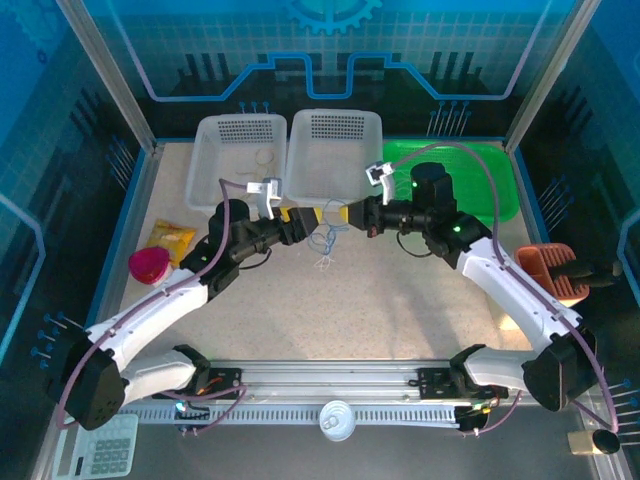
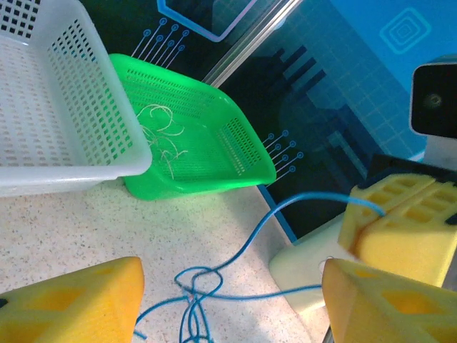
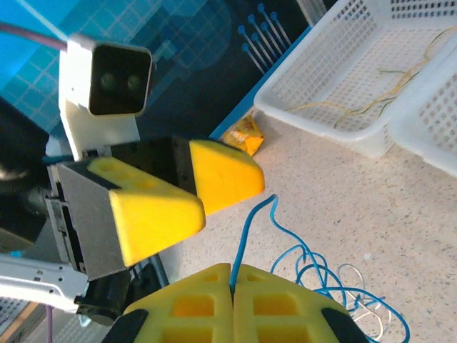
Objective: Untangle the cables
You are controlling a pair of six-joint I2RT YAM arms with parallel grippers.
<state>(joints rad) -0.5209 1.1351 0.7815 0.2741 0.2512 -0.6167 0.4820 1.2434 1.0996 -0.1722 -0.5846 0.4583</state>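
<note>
- Right fingers, pressed together, pinch a blue cable that leads to the cables hanging in the air, mid-frame in the top view.
- Left fingers stand apart and empty, and the blue knot lies between them at the bottom centre of the left wrist frame.

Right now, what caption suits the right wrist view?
Right gripper shut on thin blue wire cable, open left gripper facing it.

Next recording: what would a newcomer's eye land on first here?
Two yellow-fingered hands meet mid-table: the right hand is shut on a blue cable, while the left hand gapes open over its tangle. Behind them, a bright green basket holds pale loose strands.
</note>
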